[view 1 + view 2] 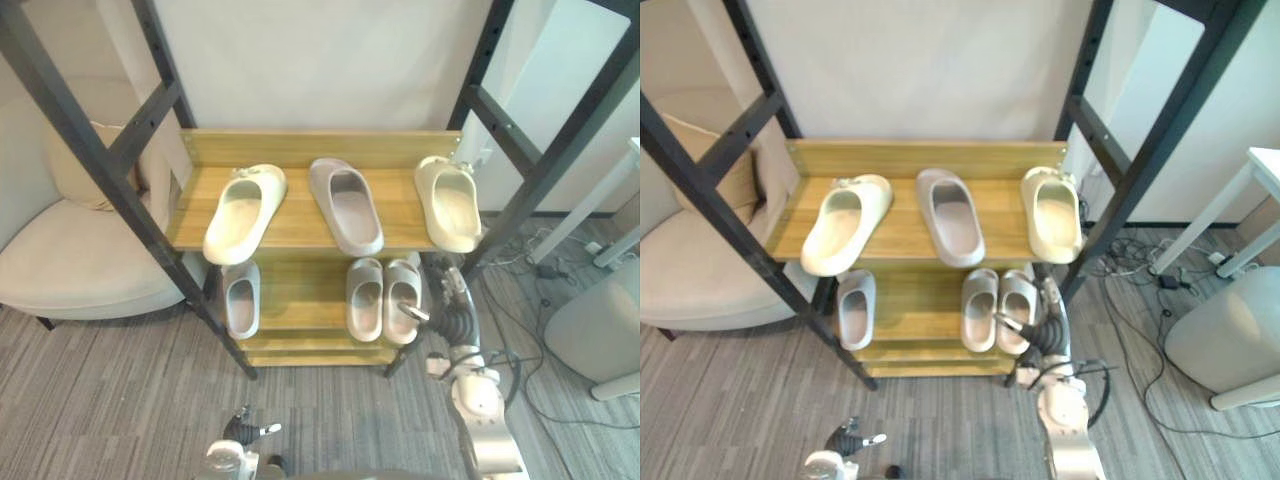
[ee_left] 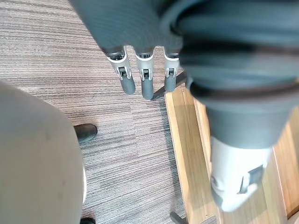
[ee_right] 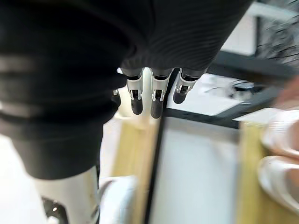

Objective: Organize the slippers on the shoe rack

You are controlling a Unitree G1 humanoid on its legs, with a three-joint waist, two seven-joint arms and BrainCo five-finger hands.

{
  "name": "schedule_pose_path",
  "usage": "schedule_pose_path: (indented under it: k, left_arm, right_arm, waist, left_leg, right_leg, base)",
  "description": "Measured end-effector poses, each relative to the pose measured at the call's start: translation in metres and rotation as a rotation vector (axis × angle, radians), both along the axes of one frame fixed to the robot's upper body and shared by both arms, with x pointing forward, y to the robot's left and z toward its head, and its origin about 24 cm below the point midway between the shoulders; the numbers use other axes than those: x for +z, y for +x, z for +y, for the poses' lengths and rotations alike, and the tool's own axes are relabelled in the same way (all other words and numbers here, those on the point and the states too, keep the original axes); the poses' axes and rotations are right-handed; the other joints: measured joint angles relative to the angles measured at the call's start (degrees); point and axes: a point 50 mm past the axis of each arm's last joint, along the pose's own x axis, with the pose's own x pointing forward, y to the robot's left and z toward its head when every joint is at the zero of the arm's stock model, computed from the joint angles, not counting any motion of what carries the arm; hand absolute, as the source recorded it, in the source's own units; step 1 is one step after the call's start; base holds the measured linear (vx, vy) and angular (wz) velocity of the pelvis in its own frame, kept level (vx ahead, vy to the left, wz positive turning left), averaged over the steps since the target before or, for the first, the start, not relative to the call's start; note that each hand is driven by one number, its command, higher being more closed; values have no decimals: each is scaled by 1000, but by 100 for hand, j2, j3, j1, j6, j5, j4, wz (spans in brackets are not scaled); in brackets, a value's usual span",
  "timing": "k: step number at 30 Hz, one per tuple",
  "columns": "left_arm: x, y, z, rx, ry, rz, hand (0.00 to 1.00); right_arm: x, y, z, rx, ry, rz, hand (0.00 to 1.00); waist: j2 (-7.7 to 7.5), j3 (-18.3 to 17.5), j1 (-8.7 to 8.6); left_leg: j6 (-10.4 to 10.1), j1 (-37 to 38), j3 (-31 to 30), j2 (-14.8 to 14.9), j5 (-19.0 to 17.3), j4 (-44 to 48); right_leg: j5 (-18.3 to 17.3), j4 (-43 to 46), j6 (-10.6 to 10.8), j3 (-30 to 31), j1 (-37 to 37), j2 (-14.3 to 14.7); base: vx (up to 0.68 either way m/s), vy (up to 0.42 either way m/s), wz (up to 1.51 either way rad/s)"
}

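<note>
Six slippers sit on the shoe rack [image 1: 320, 148]. On its upper shelf lie three, each well apart from the next: a cream slipper [image 1: 243, 212] at the left end, angled with its heel toward the front corner, a grey slipper [image 1: 347, 205] in the middle, and a second cream slipper [image 1: 450, 203] at the right end. On the lower shelf a single grey slipper [image 1: 241, 298] lies at the left end, and a grey pair [image 1: 382, 298] lies side by side, touching, toward the right end.

The right hand [image 1: 445, 310] is at the rack's lower right front corner, just beside the pair. Its fingers [image 3: 156, 100] are straight and hold nothing, and its thumb reaches toward the nearer slipper of the pair. Whether it touches that slipper cannot be told.

The left hand [image 1: 243, 428] hangs low in front of the rack, well apart from the slippers. Its fingers [image 2: 146, 84] are straight and empty, above the carpet [image 1: 120, 400] beside the edge of a wooden shelf.

A cream armchair [image 1: 70, 250] stands left of the rack, behind its black slanted frame.
</note>
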Motion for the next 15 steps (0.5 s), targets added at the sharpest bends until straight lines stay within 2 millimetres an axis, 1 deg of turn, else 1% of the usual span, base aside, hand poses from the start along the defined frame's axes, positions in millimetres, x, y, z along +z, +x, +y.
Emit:
schedule_pose_path:
  k: [5, 9, 15]
  left_arm:
    - [0, 0, -1, -22, -6, 1, 0]
    - [0, 0, -2, -22, -9, 1, 0]
    - [0, 1, -3, -23, -11, -2, 0]
  right_arm:
    - [19, 13, 8, 48, -23, -89, 0]
    - [38, 16, 11, 52, -23, -175, 0]
    - [66, 28, 9, 69, -73, -289, 0]
  waist:
    - [1, 3, 1]
    - [17, 18, 7]
    - [40, 65, 14]
  left_leg:
    - [10, 98, -25, -3, 137, -209]
    - [21, 162, -37, -12, 234, -373]
    - [19, 154, -65, -20, 245, -396]
  right_leg:
    - [29, 2, 17, -8, 8, 11]
    - [35, 2, 28, -15, 7, 11]
    - [29, -6, 38, -32, 3, 10]
  base:
    - [-58, -18, 2]
    - [-46, -12, 2]
    - [-1, -4, 1]
